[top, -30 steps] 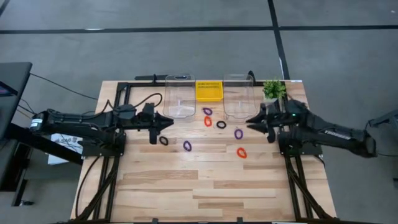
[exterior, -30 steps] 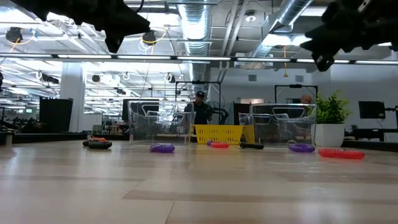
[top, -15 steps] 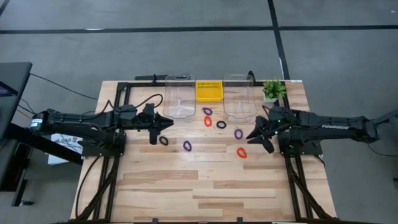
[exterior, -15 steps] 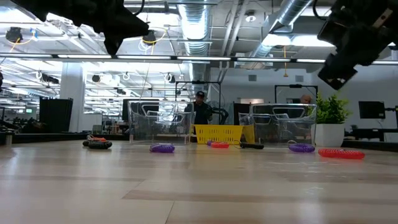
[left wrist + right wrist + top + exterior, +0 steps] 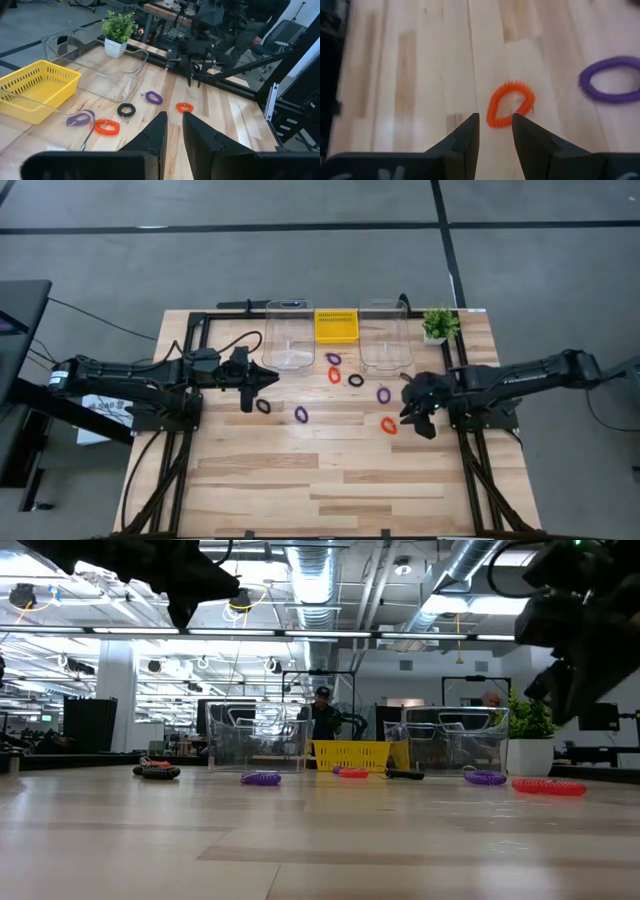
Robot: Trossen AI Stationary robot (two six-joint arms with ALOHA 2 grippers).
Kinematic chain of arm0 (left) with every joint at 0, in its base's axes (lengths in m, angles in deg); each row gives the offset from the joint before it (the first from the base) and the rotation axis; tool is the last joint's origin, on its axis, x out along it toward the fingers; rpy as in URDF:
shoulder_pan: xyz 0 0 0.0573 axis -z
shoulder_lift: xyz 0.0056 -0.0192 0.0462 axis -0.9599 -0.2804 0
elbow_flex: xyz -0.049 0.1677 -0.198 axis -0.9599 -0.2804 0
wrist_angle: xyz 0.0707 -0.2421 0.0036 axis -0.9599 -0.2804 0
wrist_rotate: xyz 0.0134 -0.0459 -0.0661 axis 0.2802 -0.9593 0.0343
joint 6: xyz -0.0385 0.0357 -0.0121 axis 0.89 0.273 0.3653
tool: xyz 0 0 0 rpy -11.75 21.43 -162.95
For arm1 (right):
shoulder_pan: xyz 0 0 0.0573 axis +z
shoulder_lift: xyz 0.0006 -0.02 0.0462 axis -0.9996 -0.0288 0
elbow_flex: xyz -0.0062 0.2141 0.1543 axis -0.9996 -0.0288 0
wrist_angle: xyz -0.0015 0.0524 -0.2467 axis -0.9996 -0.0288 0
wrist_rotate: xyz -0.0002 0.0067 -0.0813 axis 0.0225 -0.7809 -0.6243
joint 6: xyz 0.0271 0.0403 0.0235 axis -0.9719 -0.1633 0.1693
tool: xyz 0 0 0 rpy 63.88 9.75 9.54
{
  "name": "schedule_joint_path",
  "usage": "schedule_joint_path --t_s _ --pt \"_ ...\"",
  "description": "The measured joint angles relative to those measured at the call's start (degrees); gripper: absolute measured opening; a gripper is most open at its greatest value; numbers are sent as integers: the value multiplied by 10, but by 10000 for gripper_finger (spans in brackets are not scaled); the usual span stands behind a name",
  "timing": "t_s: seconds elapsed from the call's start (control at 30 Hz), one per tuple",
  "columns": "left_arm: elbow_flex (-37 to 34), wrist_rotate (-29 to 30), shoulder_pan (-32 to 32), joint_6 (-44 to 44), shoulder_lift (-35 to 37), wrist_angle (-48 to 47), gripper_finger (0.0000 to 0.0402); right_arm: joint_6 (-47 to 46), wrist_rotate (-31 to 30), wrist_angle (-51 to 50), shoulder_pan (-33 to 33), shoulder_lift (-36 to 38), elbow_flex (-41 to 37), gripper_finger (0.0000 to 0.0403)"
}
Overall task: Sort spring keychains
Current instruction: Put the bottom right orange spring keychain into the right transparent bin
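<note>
Several spring keychains lie flat on the wooden table: orange ones (image 5: 388,425) (image 5: 334,375), purple ones (image 5: 383,394) (image 5: 301,414) (image 5: 333,359), black ones (image 5: 356,380) (image 5: 263,406). My right gripper (image 5: 408,416) hangs open above the table, just right of the nearer orange keychain. In the right wrist view that orange keychain (image 5: 510,105) lies ahead of the open gripper (image 5: 495,120), with a purple one (image 5: 612,80) beside it. My left gripper (image 5: 270,377) waits in the air above the black keychain, its fingers (image 5: 161,131) a narrow gap apart.
Two clear plastic bins (image 5: 289,335) (image 5: 384,335) stand at the far side with a yellow basket (image 5: 336,325) between them. A small potted plant (image 5: 438,323) sits at the far right corner. A black frame borders the table. People stand in the room beyond.
My right gripper has moved toward the near edge and down, from beside the right bin to just right of the nearer orange keychain, its fingers tipping downward. The left arm and the keychains have stayed where they were.
</note>
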Motion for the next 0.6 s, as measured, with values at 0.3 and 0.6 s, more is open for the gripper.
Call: schedule_joint_path --t_s 0.3,0.6 --pt "0 0 0 2 0 0 58 49 -9 97 65 -124 0 107" --pt "0 0 0 6 0 0 58 51 -39 157 97 -230 2 107"
